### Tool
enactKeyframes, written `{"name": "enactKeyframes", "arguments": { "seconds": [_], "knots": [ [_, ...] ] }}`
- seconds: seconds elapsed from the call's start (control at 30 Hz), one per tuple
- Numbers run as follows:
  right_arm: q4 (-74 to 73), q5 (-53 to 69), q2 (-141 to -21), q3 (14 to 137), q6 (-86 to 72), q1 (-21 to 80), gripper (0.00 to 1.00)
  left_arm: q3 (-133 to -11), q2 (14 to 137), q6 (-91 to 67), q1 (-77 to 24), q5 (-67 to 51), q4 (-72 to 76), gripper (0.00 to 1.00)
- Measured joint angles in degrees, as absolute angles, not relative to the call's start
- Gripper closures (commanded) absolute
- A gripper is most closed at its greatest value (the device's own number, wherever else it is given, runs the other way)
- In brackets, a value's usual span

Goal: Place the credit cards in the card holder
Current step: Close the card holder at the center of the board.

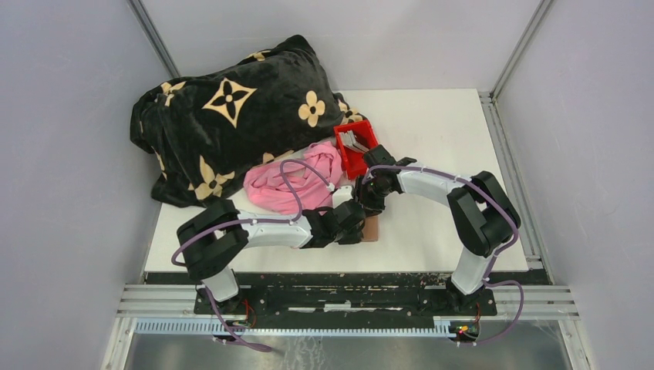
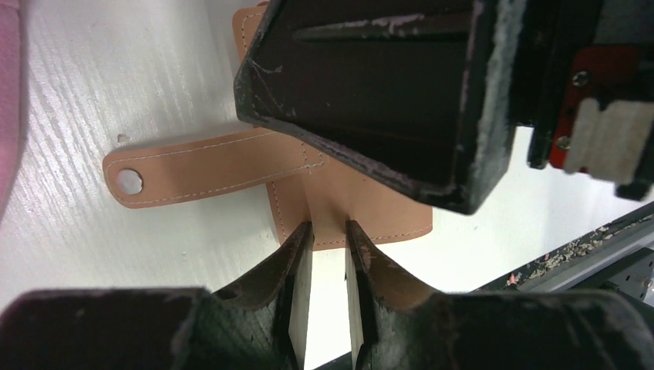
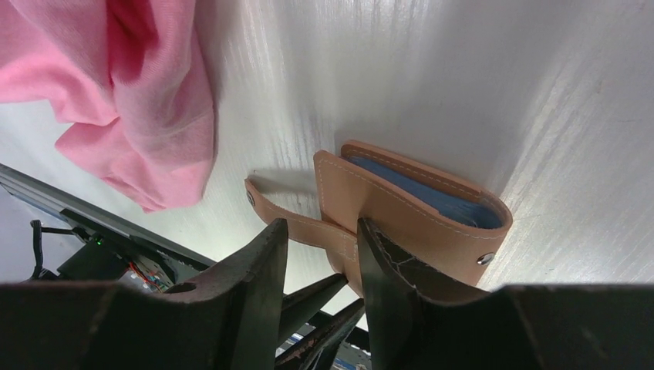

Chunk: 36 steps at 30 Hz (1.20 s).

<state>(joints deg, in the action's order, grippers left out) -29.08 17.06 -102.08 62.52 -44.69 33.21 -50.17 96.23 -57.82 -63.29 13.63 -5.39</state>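
Wallet (image 3: 416, 223): just beside pink cloth (image 3: 139, 100); blue card (image 3: 439, 196) inside, mostly covered. My right gripper (image 3: 320, 227): jaws apart, astride its flap. My left gripper (image 2: 328, 224): narrow gap at wallet's edge, grip unclear.

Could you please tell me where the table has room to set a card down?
Bare table: back right, from the red bin to the right edge, and front, right of the card holder, clear of the left gripper and right gripper. Blanket and pink cloth fill the left.
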Motion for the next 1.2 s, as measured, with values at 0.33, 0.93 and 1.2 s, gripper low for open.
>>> {"name": "enactKeyframes", "arguments": {
  "seconds": [0.33, 0.93, 1.2],
  "knots": [
    [-31.0, 15.3, -100.6, 63.1, -43.2, 33.2, 0.46, -50.7, 97.2, -57.8, -63.5, 14.9, -4.4, 0.71],
    [-34.7, 10.3, -82.0, 58.0, -41.1, 27.3, 0.43, -50.7, 97.3, -57.8, -63.5, 14.9, -4.4, 0.72],
    [-30.1, 14.0, -76.1, 42.9, -42.7, 26.7, 0.38, -51.6, 98.0, -57.8, -63.5, 14.9, -4.6, 0.72]
  ]
}}
